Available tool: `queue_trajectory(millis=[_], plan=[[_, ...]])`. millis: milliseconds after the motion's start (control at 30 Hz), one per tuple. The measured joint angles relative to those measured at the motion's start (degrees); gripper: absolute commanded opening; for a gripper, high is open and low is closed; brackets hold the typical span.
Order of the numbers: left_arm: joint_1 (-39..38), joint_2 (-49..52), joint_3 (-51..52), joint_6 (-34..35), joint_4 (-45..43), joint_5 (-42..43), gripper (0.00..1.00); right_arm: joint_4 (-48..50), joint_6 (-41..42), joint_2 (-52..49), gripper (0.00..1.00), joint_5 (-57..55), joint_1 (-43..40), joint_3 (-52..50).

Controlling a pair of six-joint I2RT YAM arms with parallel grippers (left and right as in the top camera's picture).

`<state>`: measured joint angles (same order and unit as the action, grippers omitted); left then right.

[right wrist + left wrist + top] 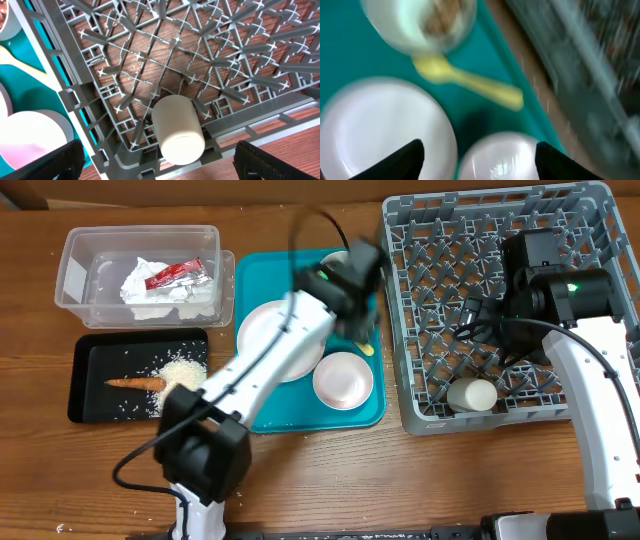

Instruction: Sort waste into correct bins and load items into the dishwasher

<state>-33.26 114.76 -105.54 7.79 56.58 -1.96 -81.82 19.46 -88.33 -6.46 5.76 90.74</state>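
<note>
Surface: a brown wooden table (300, 480) was seen under everything.
Bins: two were counted, one clear rectangular plastic tub (75, 275) and one shallow black tray (85, 390) just beside it.
Tub contents: one crumpled white napkin (148, 288) and one shiny red wrapper (178, 274).
Black tray contents: one orange carrot (135, 383), laid left to right with its thin tip to the left, just beside one heap of loose rice (184, 372).
Teal tray (250, 275): one round white plate (265, 330), two bowls and one spoon were carried.
Bowls: a crumb bowl (420, 22), blurred and holding brown scraps, and a smooth bowl (343, 380).
Spoon (470, 84): pale yellow plastic, with its scoop at the crumb bowl and its handle aimed at the tray's rack-side edge.
Rack (395, 330): one grey plastic grid of upright pegs.
Cup (177, 130): one white cylinder, laid on its side between pegs in the rack corner near the teal tray.
Left gripper (480, 160): fingers were spread apart over the teal tray, with nothing clamped.
Right gripper (157, 165): fingers were spread wide over the cup, with nothing clamped.
</note>
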Motion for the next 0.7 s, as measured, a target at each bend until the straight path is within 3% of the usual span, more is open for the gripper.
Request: queue_trajectory(millis=[167,333,500,700], plan=[[10.03,0.76,-1.81,-0.04,-11.78,5.79,0.72,-0.02,0.0,0.0,0.98,0.04,0.0,0.0],[15.47,6.14,-1.97,-2.36,-13.4,10.03,0.67,0.04,-0.02,0.0,0.98,0.04,0.0,0.0],[12.46,9.55,-1.66,-15.13,-12.46,11.26,0.64,1.01,-0.02,0.0,0.98,0.04,0.0,0.0],[4.44,9.77,-1.68,-28.39,-13.14,6.62,0.57,1.18,-0.02,0.0,0.98,0.02,0.0,0.0]])
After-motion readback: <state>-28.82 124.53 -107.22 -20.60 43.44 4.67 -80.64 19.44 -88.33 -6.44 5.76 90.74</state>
